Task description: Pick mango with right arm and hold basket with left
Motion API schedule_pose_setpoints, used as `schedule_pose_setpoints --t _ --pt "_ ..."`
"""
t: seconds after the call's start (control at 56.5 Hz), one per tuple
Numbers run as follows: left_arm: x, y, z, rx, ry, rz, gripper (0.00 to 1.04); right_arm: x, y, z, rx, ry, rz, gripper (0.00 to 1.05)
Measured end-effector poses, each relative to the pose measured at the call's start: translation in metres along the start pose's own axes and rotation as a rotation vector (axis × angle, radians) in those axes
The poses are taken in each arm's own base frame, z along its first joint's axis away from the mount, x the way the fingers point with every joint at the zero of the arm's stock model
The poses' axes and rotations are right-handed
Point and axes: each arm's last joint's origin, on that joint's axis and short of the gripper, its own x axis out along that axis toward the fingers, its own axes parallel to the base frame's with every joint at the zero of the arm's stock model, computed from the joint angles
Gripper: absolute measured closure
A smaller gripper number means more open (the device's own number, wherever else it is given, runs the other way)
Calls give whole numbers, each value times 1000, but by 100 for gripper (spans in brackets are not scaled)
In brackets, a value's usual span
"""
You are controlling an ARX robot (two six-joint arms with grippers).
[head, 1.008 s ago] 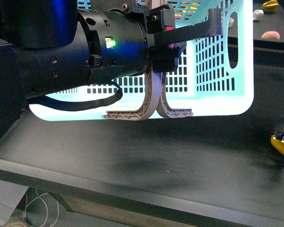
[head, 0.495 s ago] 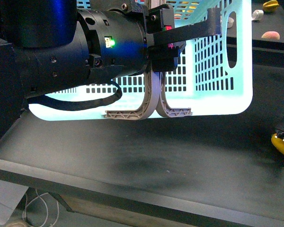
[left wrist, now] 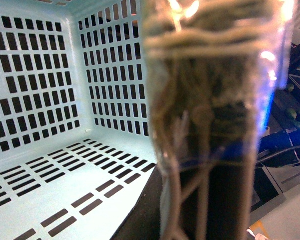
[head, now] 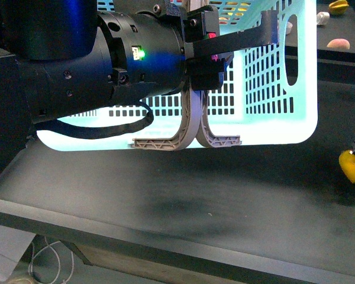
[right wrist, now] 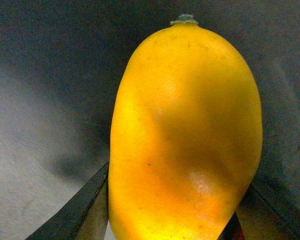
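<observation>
The turquoise slotted basket [head: 266,89] is tipped on its side and held off the dark table, its two grey-brown handles [head: 189,133] hanging down. My left gripper [head: 208,41], on the bulky black arm with the green light, is shut on the basket's handles. In the left wrist view the basket's inside [left wrist: 65,115] fills the left part of the frame, with a blurred handle [left wrist: 210,120] close to the lens. My right gripper [right wrist: 165,220] is shut on the yellow mango [right wrist: 185,135], which fills the right wrist view. The mango also shows at the right edge of the front view [head: 353,165], just above the table.
The dark table top [head: 183,189] stretches under the basket to a front edge. At the back right lie a yellow star-shaped fruit [head: 338,6], a white object [head: 322,19] and a pink-and-yellow peach [head: 338,44]. More fruit shows inside the basket's top.
The mango at the right edge has risen a little above the table with the right gripper. The left arm and basket have not moved.
</observation>
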Motion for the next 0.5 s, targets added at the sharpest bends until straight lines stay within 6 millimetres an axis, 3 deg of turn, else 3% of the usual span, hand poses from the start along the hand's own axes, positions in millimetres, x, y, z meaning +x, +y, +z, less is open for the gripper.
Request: schedule_pose_setpoints --t 0.23,0.389,0.495 --pt "0 0 0 0 -1 1 100 -52 -2 30 117 -178 -70 44" --pt "0 0 0 0 0 1 100 -101 8 47 230 -296 -89 44" --pt "0 0 0 0 0 1 100 -123 12 54 276 -343 -80 44"
